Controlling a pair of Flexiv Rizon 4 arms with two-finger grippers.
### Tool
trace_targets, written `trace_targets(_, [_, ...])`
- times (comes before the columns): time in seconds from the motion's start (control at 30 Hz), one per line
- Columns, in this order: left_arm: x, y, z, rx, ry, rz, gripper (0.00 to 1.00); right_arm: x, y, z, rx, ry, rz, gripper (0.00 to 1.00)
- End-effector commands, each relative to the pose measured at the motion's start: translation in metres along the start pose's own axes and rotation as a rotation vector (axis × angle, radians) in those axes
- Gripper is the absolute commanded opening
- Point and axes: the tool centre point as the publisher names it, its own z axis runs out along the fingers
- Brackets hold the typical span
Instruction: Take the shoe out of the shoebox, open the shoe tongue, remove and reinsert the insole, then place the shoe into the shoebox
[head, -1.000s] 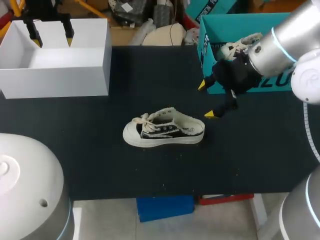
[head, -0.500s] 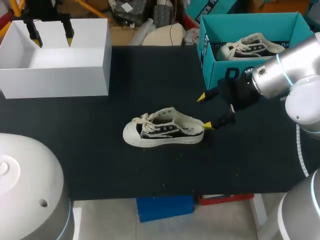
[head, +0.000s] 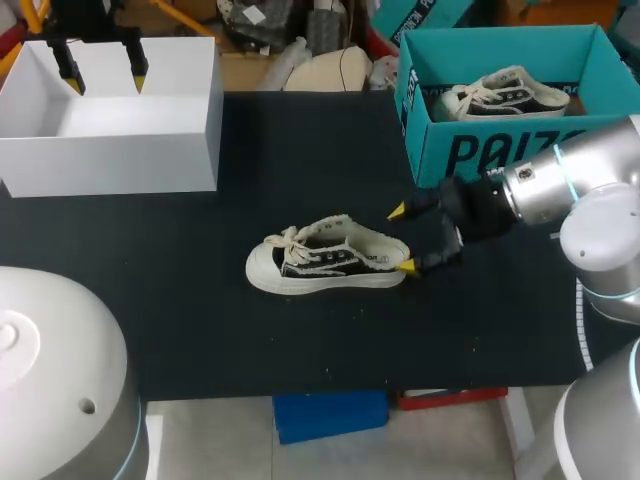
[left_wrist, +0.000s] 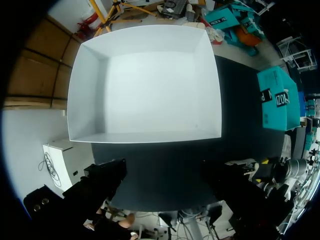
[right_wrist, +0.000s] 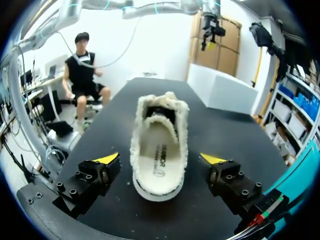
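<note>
While the cream canvas shoe (head: 328, 257) lies mid-table, left of the teal cardboard shoebox (head: 500, 150), our right gripper (head: 401, 238) brackets its heel, jaws spread, not touching. Our left gripper (head: 103, 72) hangs far-left, jaws spread too.

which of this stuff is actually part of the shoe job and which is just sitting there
Part of the job:
- shoe on the table
- teal shoebox
- right hand, open, its fingers either side of the shoe's heel

Just lying about:
- white box, with the left hand open above it
- second shoe inside the teal shoebox
</note>
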Motion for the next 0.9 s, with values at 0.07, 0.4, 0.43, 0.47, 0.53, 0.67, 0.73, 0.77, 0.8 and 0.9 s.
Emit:
trace_targets(0.07, [0.0,0.0,-0.001,-0.001,-0.001,0.0,1.0,-0.004,-0.008,0.013,-0.024,0.01,0.009,1.0])
trace_targets(0.4, [0.0,0.0,-0.001,-0.001,-0.001,0.0,1.0,-0.003,-0.015,0.026,-0.036,0.02,0.024,1.0])
trace_targets(0.43, [0.0,0.0,-0.001,-0.001,-0.001,0.0,1.0,-0.003,-0.015,0.027,-0.037,0.02,0.026,1.0])
trace_targets(0.47, [0.0,0.0,-0.001,-0.001,-0.001,0.0,1.0,-0.003,-0.016,0.027,-0.038,0.019,0.027,1.0])
trace_targets(0.53, [0.0,0.0,-0.001,-0.001,-0.001,0.0,1.0,-0.003,-0.016,0.029,-0.04,0.02,0.029,1.0])
trace_targets(0.67, [0.0,0.0,-0.001,-0.001,-0.001,0.0,1.0,-0.001,-0.02,0.034,-0.045,0.02,0.036,1.0])
trace_targets(0.73, [0.0,0.0,-0.001,-0.001,-0.001,0.0,1.0,-0.001,-0.021,0.035,-0.046,0.02,0.038,1.0])
trace_targets(0.77, [0.0,0.0,-0.001,-0.001,-0.001,0.0,1.0,-0.001,-0.021,0.036,-0.047,0.019,0.04,1.0])
trace_targets(0.8, [0.0,0.0,-0.001,-0.001,-0.001,0.0,1.0,0.0,-0.021,0.037,-0.048,0.019,0.041,1.0])
trace_targets(0.9, [0.0,0.0,-0.001,-0.001,-0.001,0.0,1.0,0.0,-0.024,0.038,-0.048,0.021,0.045,1.0])
